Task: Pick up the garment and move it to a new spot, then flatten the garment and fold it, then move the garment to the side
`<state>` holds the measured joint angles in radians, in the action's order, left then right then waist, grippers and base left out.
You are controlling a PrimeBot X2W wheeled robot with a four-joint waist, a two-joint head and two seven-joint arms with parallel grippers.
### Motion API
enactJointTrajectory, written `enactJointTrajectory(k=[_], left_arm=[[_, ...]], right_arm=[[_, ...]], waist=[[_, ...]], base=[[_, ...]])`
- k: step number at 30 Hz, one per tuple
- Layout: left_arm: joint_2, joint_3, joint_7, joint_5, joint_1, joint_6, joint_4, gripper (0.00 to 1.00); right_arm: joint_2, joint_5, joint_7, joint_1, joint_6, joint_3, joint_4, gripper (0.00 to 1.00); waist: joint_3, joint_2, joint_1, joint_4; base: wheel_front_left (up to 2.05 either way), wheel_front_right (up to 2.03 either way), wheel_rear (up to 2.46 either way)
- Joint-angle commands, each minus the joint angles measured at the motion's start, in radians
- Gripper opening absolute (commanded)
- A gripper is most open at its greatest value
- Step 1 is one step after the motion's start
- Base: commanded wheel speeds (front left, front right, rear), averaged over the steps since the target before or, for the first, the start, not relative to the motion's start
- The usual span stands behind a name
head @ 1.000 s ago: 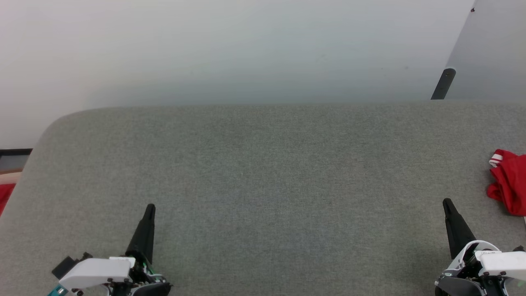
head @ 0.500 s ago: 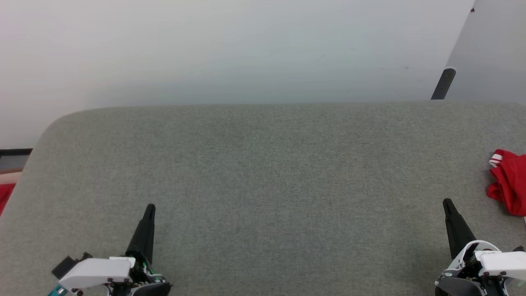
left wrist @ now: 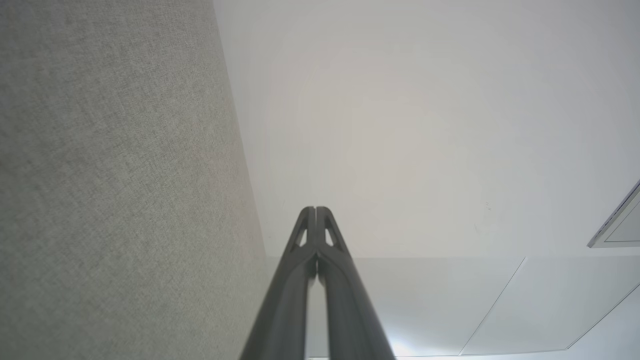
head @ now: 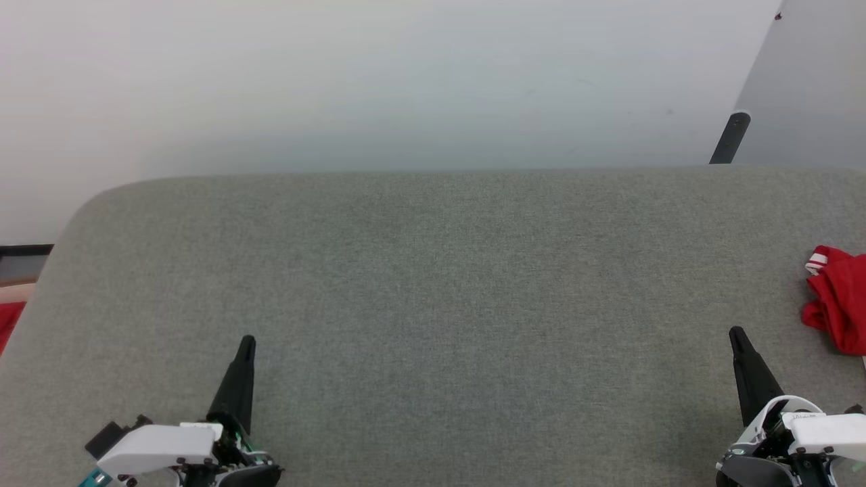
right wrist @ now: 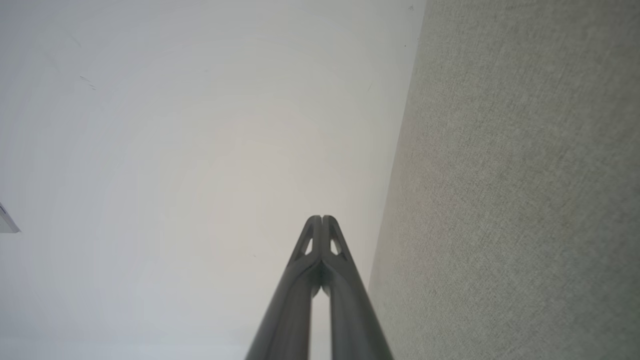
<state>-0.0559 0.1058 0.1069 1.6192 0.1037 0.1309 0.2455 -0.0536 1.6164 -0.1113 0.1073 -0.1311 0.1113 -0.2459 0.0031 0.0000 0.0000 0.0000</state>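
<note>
Left pincer: the left gripper (head: 247, 341) sits at about 8 o'clock in the head view, its two dark fingers (left wrist: 287, 300) pressed together tip to tip with nothing between them.
Right pincer: the right gripper (head: 735, 333) sits at about 4 o'clock, also closed on itself and empty, as its wrist view shows plainly.
Hidden: both wrists run off the bottom edge, so I see only white housings and one tapering dark spike each.
Garment: the garment (head: 839, 304) lies on the surface at 3 o'clock, between 2 and 3 o'clock from the right pincer's tip and apart from it. It is bunched up and cut by the picture edge. A scrap of red-and-white striped trim shows at its top, and I cannot make out any chest print.
Left edge: a red patch (head: 8, 321) at 9 o'clock, too cropped to identify.
Change: none, the arms and the cloth lie exactly as they did a second ago.
Surface: the grey padded table (head: 433, 270) has a woven, felt-like texture and a rounded corner at 10 o'clock.
Beyond: a smooth pale wall (head: 406, 81), with a dark slanted post (head: 729, 138) at 2 o'clock.
</note>
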Motion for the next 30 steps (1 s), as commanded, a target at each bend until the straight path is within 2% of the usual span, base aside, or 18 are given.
enactJointTrajectory(k=[1,30], left_arm=[[0.002,0.003,0.005,-0.002,0.010,0.000,0.001,0.00],[0.004,0.006,0.007,-0.005,0.010,0.000,0.002,0.00]], right_arm=[[0.003,-0.003,-0.003,0.003,0.001,0.002,-0.001,0.00],[0.004,-0.005,-0.004,0.004,0.001,0.003,-0.001,0.00]], waist=[[0.000,0.0000,0.0000,0.000],[0.000,0.0000,0.0000,0.000]], base=[[0.00,0.00,0.00],[0.00,0.00,0.00]])
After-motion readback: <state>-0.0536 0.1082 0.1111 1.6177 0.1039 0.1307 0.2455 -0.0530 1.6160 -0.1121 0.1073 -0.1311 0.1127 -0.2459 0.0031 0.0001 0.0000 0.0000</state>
